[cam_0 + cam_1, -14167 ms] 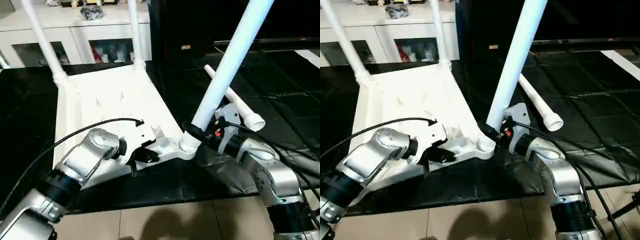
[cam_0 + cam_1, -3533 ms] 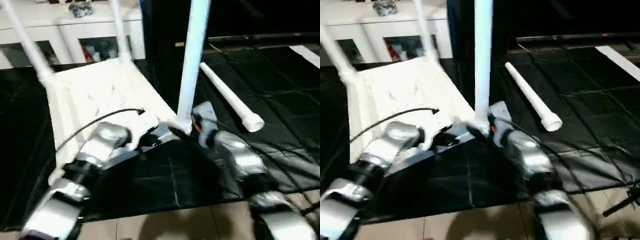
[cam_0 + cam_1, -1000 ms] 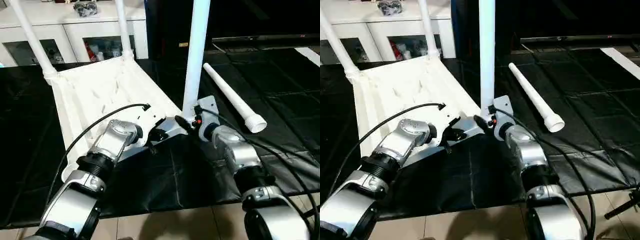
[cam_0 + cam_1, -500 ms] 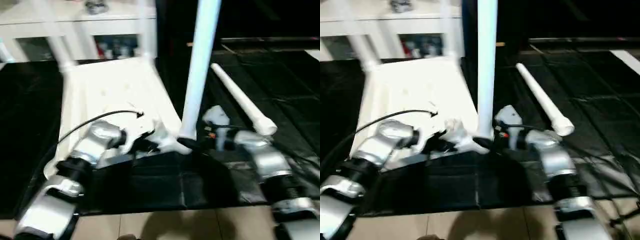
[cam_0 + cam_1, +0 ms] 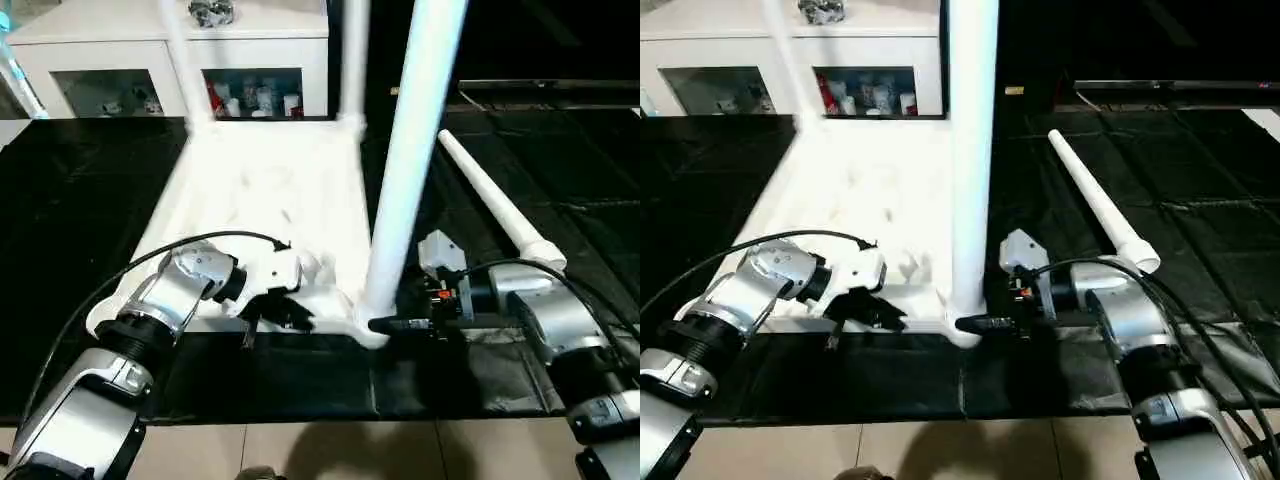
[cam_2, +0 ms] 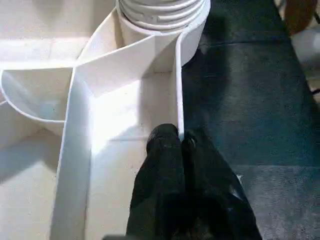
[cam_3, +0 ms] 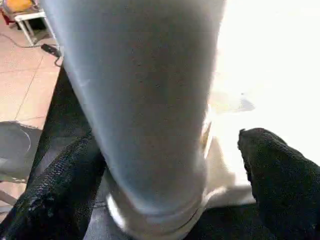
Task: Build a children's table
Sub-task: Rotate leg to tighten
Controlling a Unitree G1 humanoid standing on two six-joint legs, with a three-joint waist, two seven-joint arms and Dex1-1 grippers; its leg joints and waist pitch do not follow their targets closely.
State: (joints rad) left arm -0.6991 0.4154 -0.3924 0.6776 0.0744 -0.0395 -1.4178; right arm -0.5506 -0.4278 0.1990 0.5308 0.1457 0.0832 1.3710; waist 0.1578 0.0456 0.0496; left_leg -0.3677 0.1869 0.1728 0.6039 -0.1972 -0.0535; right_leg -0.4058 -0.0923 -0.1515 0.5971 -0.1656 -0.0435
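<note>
Lying upside down at centre frame, the table top [image 5: 270,190] carries an upright leg [image 5: 405,170]; a loose leg [image 5: 495,205] lies right. Left wrist view: my left gripper [image 6: 180,145] pinches the rim [image 6: 177,90]. Right wrist view: my right gripper [image 7: 165,170] straddles the leg base, fingers [image 7: 280,165] wide.

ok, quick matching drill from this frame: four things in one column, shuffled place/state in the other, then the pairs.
Things:
1. left claw
2. right claw
3. loose leg
4. cabinet

States:
A. lying flat on the black mat
B. behind the tabletop, glass doors
C. shut on the tabletop's thin edge wall
D. open, fingers either side of the upright near leg

Pairs: 1-C, 2-D, 3-A, 4-B
</note>
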